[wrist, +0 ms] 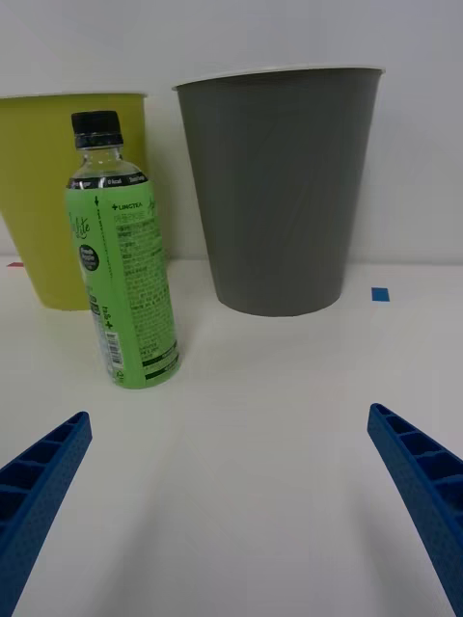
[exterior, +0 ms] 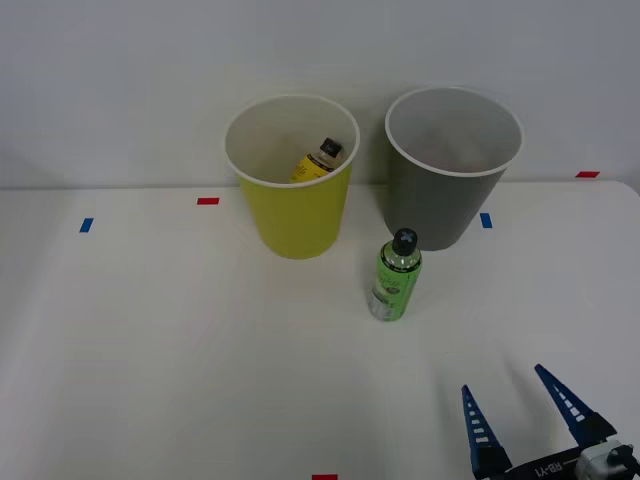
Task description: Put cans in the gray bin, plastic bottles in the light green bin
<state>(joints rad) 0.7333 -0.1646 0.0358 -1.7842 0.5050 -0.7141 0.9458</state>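
Note:
A clear plastic bottle with a bright green label and black cap (exterior: 396, 277) (wrist: 122, 260) stands upright on the white table, just in front of the gap between the two bins. The light green bin (exterior: 294, 190) (wrist: 39, 193) stands at the back, and a yellow-labelled bottle (exterior: 318, 161) lies inside it. To its right is the gray bin (exterior: 450, 170) (wrist: 278, 188), whose inside looks empty. My right gripper (exterior: 518, 410) (wrist: 231, 501) is open near the table's front right edge, well short of the green-labelled bottle, with nothing between its fingers. No cans are in view.
The white table (exterior: 150, 350) carries small tape marks: blue (exterior: 86, 225) and red (exterior: 207, 201) at the left, blue (exterior: 485, 220) by the gray bin, red (exterior: 587, 174) at the far right, red (exterior: 324, 477) at the front edge. A pale wall stands behind the bins.

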